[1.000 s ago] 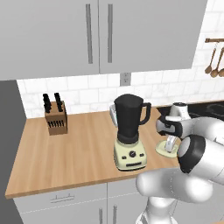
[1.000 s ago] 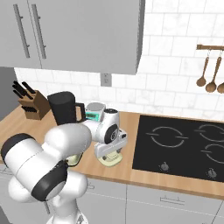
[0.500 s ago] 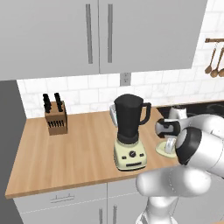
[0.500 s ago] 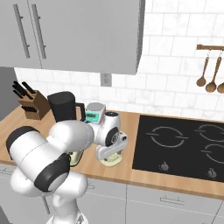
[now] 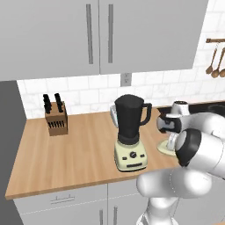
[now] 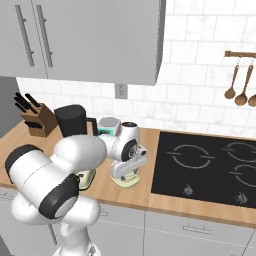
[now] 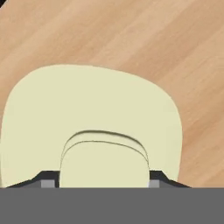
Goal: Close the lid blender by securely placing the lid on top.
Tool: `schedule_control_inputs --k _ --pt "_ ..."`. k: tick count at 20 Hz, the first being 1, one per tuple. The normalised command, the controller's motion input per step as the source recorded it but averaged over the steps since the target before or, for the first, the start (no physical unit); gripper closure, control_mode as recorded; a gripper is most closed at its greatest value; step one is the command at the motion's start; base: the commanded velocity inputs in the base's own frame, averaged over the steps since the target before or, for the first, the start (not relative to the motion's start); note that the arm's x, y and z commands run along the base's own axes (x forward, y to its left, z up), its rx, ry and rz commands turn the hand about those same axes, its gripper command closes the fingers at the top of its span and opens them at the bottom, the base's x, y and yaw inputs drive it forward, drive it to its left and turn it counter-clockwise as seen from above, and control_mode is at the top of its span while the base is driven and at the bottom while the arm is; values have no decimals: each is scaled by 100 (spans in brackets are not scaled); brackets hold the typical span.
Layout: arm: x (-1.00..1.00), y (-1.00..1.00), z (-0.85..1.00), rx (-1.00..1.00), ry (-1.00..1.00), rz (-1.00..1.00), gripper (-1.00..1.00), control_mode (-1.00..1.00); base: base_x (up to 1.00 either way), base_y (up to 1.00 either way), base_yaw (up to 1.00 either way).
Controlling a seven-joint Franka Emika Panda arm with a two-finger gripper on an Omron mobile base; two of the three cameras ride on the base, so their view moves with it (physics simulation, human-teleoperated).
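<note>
step: grasp | pale cream rounded-square lid (image 7: pixel 92 122) lies flat on wooden worktop (image 5: pixel 70 145) near its front edge, just right of dark-jarred blender (image 5: pixel 130 132) | our claw (image 7: pixel 103 183) straddles the knob, tips apart, grip unconfirmed | jar mouth uncovered

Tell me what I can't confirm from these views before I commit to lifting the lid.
- End effector contact with the lid knob: hand view, cut off at the bottom edge.
- Most of the lid: base views, covered by the arm.
- Blender jar mouth: left base view, angle too shallow.
</note>
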Motion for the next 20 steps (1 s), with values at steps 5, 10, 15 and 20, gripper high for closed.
schedule_control_inputs --k 5,10,15,20 --pt "-52 -4 100 0 -7 13 100 -100 0 0 0" --pt "-57 7 100 0 -7 7 100 -100 0 0 0" --pt "-42 25 100 0 -12 10 100 -100 0 0 0" --pt "-30 39 100 -6 -10 16 100 -100 0 0 0"
